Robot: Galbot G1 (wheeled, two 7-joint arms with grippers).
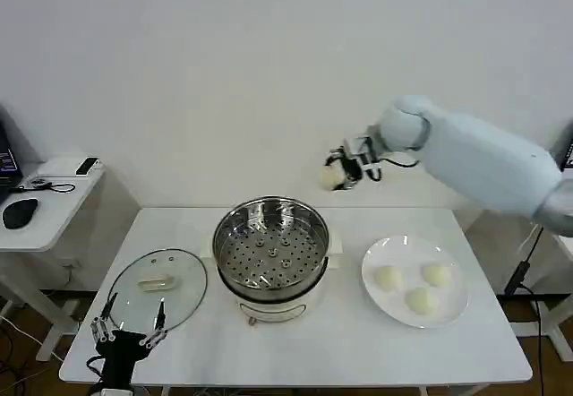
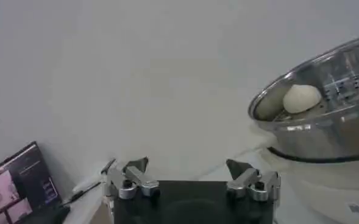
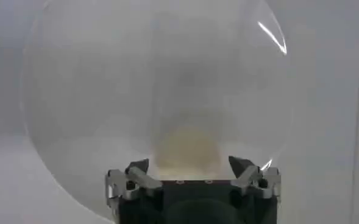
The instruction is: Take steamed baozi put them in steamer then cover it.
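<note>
Glass is met first at the far left of the white table (image 1: 358,342): the round lid (image 1: 157,288) is laid flat at about nine o'clock from the steamer (image 1: 271,253), close beside it, its pale handle turned up. At the lid's near edge, at roughly six o'clock of the lid, the left gripper (image 1: 134,311) is held well above the table with its fingers spread wide and nothing between them; the same open claw (image 2: 186,165) is seen from its wrist camera, with the steamer's shiny wall (image 2: 325,131) ahead of it. A pale rounded shape is caught at the pot's rim in that view, and whether it is a bun or a reflection cannot be told. At table centre the steamer is stood upright on its white base, and its perforated tray is seen bare from the head camera. Up at about one o'clock from the pot, well above the table, the right gripper (image 1: 345,170) is raised, and one steamed baozi (image 1: 329,177) is clamped between its fingers; from the right wrist the cream bun (image 3: 188,146) is seen blurred just ahead of the claw (image 3: 188,163). At three o'clock from the steamer the white plate (image 1: 407,251) is set, and three more baozi (image 1: 388,278) are rested on it.
</note>
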